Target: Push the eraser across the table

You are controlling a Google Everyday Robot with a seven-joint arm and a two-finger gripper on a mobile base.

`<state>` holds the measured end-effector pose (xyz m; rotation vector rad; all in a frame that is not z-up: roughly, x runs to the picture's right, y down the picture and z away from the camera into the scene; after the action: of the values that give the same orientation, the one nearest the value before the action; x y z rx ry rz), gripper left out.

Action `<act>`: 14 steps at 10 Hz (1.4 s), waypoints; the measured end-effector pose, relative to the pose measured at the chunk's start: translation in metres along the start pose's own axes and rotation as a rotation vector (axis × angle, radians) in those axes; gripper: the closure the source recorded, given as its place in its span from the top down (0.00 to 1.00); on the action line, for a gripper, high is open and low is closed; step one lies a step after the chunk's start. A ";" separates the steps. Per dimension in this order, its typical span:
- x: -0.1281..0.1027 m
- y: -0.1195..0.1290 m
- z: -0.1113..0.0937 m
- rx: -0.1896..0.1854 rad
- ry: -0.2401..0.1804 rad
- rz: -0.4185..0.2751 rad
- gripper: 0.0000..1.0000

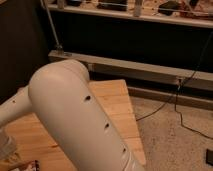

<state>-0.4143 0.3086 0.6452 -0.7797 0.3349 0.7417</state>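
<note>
The big cream arm (80,125) eats most of the shot, sweeping from about 9 o'clock down to 6 o'clock and covering the middle of the counter (112,100). The counter itself is pale wooden planks, with bare wood showing at 3 o'clock of the arm and a strip down at 8 o'clock. Behind it, a dark wall with a metal rail (140,70) runs across at 12 o'clock, and a black cable (165,102) trails over the speckled floor (175,145) toward 4 o'clock.

The claw is only partly in the shot, at the lower left edge below the forearm, fingers pressed together with nothing I can see in them. The eraser is hidden, presumably under the arm somewhere on the counter, so which way it lies from the claw and how its long axis runs I honestly can't tell. That's the one thing the push depends on. Small clutter sits at the 7 o'clock corner, too murky to name.
</note>
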 end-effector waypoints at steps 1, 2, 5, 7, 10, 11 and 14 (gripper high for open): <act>0.000 0.000 0.007 0.017 -0.009 -0.008 0.00; 0.001 0.003 0.014 0.030 -0.010 -0.018 0.00; 0.001 0.014 0.036 0.058 0.001 -0.051 0.00; -0.004 0.015 0.045 0.069 0.011 -0.053 0.00; -0.015 0.011 0.056 0.083 0.014 -0.039 0.00; -0.018 0.010 0.059 0.083 0.016 -0.032 0.00; -0.020 0.010 0.061 0.082 0.019 -0.037 0.00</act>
<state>-0.4351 0.3492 0.6918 -0.7140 0.3649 0.6817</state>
